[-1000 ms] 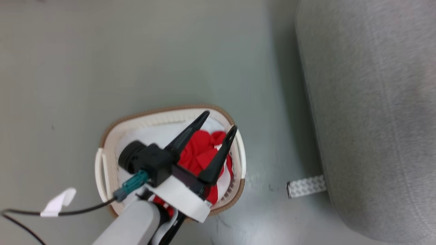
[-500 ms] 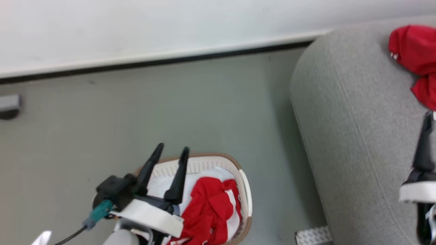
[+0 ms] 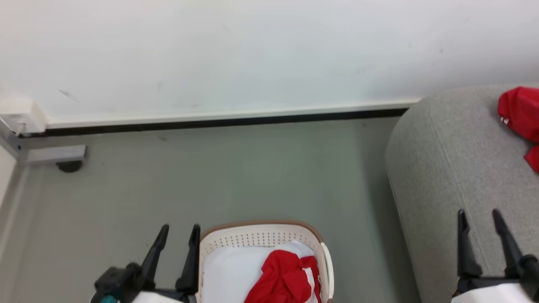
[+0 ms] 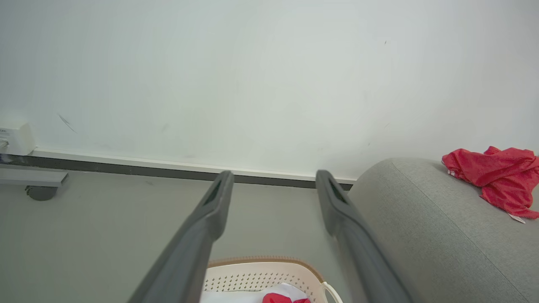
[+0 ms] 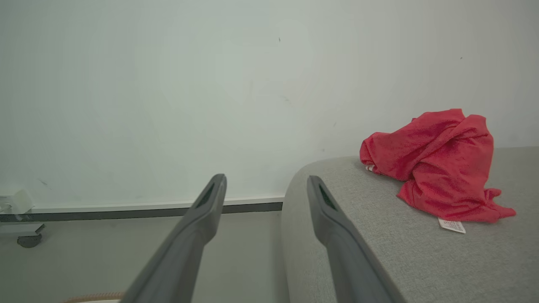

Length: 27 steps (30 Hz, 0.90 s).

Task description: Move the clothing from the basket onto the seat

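The left gripper (image 3: 180, 227) has its two dark fingers apart with nothing between them. In the head view it sits at the lower left, just beside the left wall of the laundry basket (image 3: 261, 237), fingers pointing towards the wall behind. The right gripper (image 3: 479, 212) at the lower right is likewise spread and empty, its fingers lying over the near part of the sofa (image 3: 442, 160).

The basket stands on the grey-green floor (image 3: 236, 176) between the two grippers, closer to the left one and apart from the sofa. It is cream-white, with rows of small round holes and a brown band along its rim. Inside it a pale pad (image 3: 227, 273) covers the left side, and a crumpled red garment (image 3: 286, 280) with a white stripe lies on the right side, against the wall with the handle.

A second red garment (image 5: 433, 168) lies bunched on top of the light grey sofa, well beyond the right gripper's fingertips, with a small white label (image 5: 451, 225) showing at its lower edge.

Behind everything runs a white wall (image 3: 252, 54) with a white and black skirting strip (image 3: 210, 120). At the far left, a grey bar on a dark caster (image 3: 69, 166) stands by the wall.
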### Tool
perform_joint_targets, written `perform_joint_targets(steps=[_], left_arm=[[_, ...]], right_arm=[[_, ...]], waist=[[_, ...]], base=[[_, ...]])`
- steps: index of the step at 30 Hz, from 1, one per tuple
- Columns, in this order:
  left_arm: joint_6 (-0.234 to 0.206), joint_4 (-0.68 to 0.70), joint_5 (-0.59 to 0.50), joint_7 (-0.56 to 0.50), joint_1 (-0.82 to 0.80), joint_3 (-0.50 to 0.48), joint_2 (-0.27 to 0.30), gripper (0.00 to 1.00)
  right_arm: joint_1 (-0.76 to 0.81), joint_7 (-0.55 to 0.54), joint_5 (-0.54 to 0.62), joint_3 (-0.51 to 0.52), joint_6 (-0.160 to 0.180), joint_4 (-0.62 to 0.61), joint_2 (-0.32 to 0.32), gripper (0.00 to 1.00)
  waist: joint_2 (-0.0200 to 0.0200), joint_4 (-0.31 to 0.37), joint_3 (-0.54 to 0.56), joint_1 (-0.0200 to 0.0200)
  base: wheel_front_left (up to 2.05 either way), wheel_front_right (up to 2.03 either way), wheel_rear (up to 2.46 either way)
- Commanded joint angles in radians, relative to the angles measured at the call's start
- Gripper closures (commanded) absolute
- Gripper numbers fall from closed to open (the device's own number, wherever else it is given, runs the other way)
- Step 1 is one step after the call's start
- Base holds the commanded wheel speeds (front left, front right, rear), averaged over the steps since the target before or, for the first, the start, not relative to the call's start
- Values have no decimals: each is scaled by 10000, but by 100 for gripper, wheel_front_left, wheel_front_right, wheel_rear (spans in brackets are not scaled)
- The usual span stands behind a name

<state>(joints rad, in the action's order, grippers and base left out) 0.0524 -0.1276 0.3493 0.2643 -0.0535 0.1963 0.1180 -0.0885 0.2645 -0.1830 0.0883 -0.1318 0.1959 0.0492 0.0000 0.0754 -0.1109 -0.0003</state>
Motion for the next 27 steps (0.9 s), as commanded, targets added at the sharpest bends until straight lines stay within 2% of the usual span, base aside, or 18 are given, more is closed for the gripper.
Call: perform_joint_targets(steps=[1, 11, 27], left_arm=[[78, -63, -193, 1, 218, -162, -50, 0], [486, -435, -844, 2, 1033, -1211, -452, 0], [734, -758, -1207, 3, 1146, -1512, -646, 0]], right_arm=[[210, -3, -89, -81, 22, 90, 26, 0], [918, -2, -200, -703, 22, 801, 29, 0], [746, -1, -44, -826, 22, 907, 27, 0]], waist=[[0, -153, 249, 3], [0, -218, 915, 3], [0, -226, 980, 3]], base=[[0, 0, 0], [0, 0, 0], [0, 0, 0]])
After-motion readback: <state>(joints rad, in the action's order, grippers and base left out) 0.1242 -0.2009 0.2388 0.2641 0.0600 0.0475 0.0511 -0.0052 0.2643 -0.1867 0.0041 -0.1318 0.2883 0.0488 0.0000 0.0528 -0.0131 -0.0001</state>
